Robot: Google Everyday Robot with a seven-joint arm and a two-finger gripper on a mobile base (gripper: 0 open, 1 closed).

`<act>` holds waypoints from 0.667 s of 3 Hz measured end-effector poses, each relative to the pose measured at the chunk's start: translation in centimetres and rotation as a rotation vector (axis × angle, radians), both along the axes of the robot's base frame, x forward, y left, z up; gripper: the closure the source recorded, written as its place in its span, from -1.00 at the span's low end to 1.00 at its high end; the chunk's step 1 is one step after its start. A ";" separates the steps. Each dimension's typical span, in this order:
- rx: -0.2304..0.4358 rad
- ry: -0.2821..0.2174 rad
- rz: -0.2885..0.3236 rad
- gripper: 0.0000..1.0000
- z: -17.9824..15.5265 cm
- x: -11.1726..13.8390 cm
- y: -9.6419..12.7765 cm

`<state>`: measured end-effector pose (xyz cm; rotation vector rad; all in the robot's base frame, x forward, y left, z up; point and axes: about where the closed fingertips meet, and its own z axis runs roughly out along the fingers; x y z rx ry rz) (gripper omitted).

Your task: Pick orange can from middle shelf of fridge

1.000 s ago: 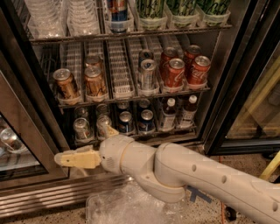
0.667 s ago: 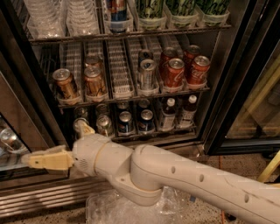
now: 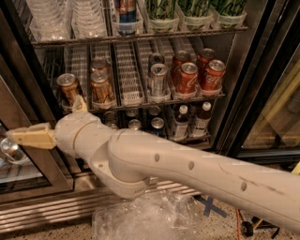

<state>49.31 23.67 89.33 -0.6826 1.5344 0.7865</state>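
Observation:
The fridge (image 3: 243, 70) stands open with its shelves in view. On the middle shelf (image 3: 140, 101) three orange cans stand at the left: one (image 3: 68, 88) at the far left and two (image 3: 101, 87) beside it, one behind the other. A silver-grey can (image 3: 158, 79) stands in the middle and red cola cans (image 3: 188, 78) at the right. My gripper (image 3: 21, 137) is at the far left, below and left of the orange cans, in front of the fridge's left door frame. My cream arm (image 3: 187, 168) crosses the lower frame and hides part of the bottom shelf.
The top shelf holds clear cups (image 3: 47, 18) and green-labelled tubs (image 3: 192, 11). The bottom shelf holds blue cans and small bottles (image 3: 187, 122). A crumpled clear plastic sheet (image 3: 150, 218) lies on the floor. A glass door (image 3: 276, 108) stands at the right.
My gripper and arm have swung to the left and slightly up, away from the front of the bottom shelf toward the left door frame. The cans have not moved.

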 end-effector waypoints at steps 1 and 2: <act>-0.054 0.003 -0.055 -1.00 -0.9 1.9 -1.8; -0.060 0.006 -0.065 -1.00 -1.1 2.0 -1.9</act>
